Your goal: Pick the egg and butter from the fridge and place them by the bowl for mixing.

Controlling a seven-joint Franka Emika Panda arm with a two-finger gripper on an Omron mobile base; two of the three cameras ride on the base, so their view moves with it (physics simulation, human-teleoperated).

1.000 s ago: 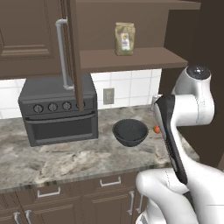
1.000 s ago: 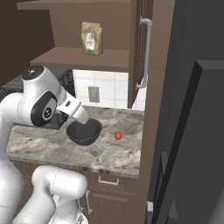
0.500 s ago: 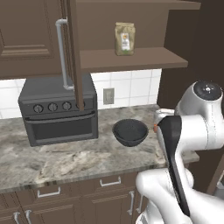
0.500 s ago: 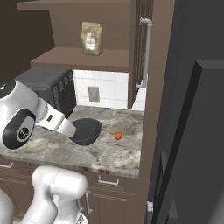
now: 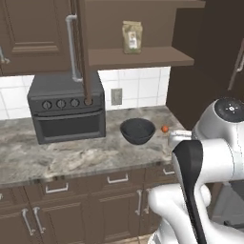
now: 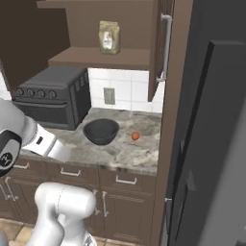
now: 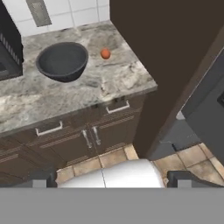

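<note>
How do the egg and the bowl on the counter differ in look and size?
The egg is a small orange-brown ball; the bowl is dark grey and much wider. The egg is closed and solid-looking; the bowl is open at the top and looks empty in the hand view. The egg lies nearer the fridge side. Both rest on the marble counter, apart, not touching.

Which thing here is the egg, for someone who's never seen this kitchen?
Find the marble counter under the wooden shelf, then the black bowl beside the dark oven. The egg is the tiny orange-brown ball right of that bowl.
</note>
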